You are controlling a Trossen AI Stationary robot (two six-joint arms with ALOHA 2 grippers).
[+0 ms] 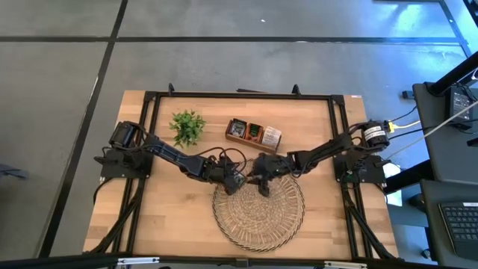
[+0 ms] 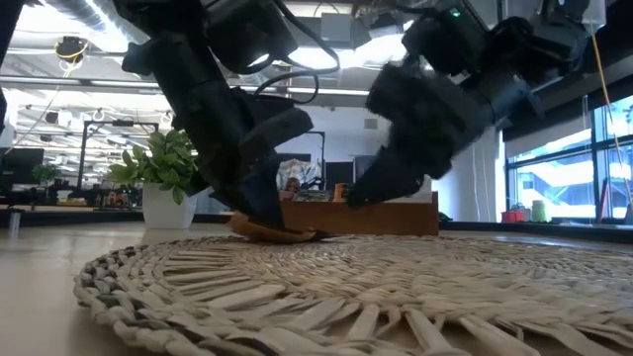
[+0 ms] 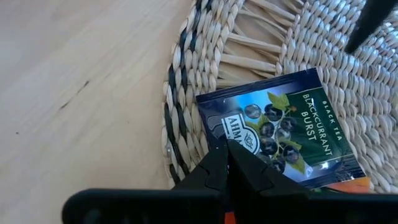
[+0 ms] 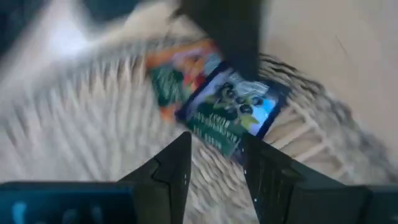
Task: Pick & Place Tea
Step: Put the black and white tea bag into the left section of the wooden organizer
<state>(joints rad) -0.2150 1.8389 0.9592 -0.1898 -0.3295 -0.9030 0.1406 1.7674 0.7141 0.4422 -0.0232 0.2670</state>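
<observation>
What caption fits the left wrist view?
Left pincer shut on a blue Blackcurrant Burst tea sachet at the woven tray's rim.

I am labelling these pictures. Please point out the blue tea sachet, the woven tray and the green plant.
blue tea sachet [image 3: 292,134]: left wrist view, middle of wrapper.
woven tray [image 1: 280,224]: high view, bare weave.
green plant [image 1: 187,126]: high view, middle of leaves.

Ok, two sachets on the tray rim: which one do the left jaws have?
The dark blue Blackcurrant Burst sachet, pinched at its corner by the shut left gripper. It lies on top of the orange sachet, which nothing holds.
</observation>
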